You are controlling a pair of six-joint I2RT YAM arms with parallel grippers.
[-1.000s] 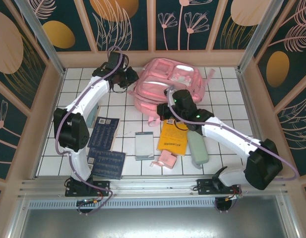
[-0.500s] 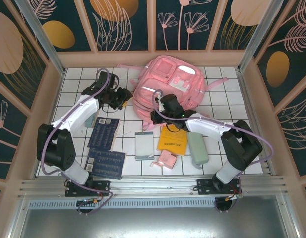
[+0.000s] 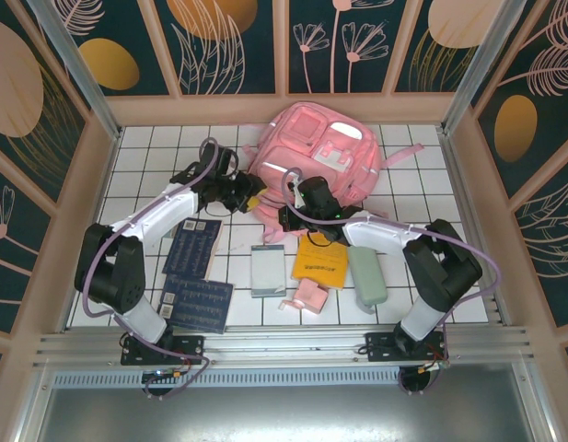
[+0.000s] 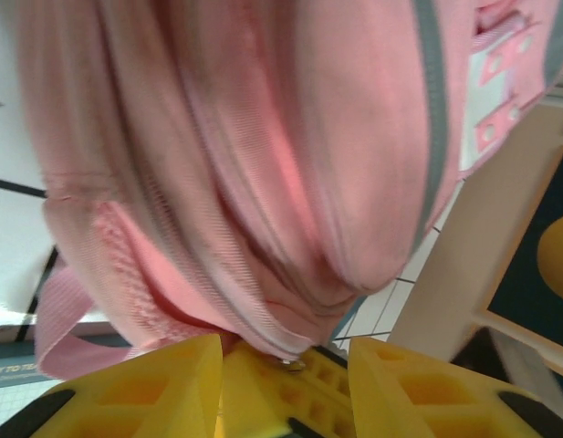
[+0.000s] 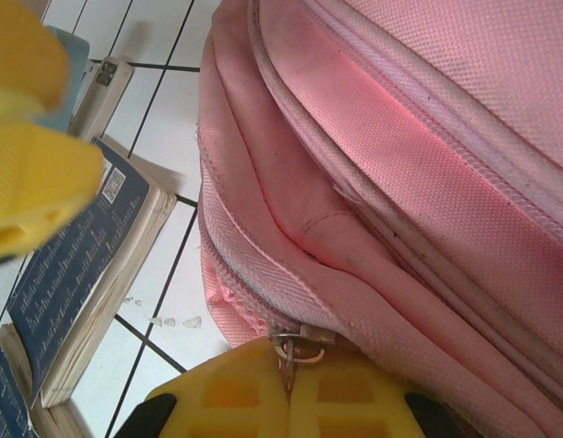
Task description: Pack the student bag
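The student bag [image 3: 313,150], a large pink backpack with silver-white strips, lies at the back middle of the tiled table. My right gripper [image 3: 296,210] is at its near edge, shut on the metal zipper pull [image 5: 290,351] of the bag's zip; the right gripper [image 5: 288,388] shows its yellow fingers pressed together. My left gripper [image 3: 248,196] is at the bag's near left edge. In the left wrist view the left gripper [image 4: 283,358] stands open, the bag's zipped seam [image 4: 263,333] lying in the gap between its yellow fingers [image 4: 162,383].
Two dark blue books [image 3: 193,247] [image 3: 198,304] lie at the front left. A grey notebook [image 3: 268,270], a yellow booklet [image 3: 320,262], a green case [image 3: 366,274] and a small pink item [image 3: 308,296] lie in front of the bag. Walls enclose the table.
My left gripper swung from the back left down to the bag's near left edge and opened wider. The right gripper came down with the zipper pull; the bag stayed in much the same place.
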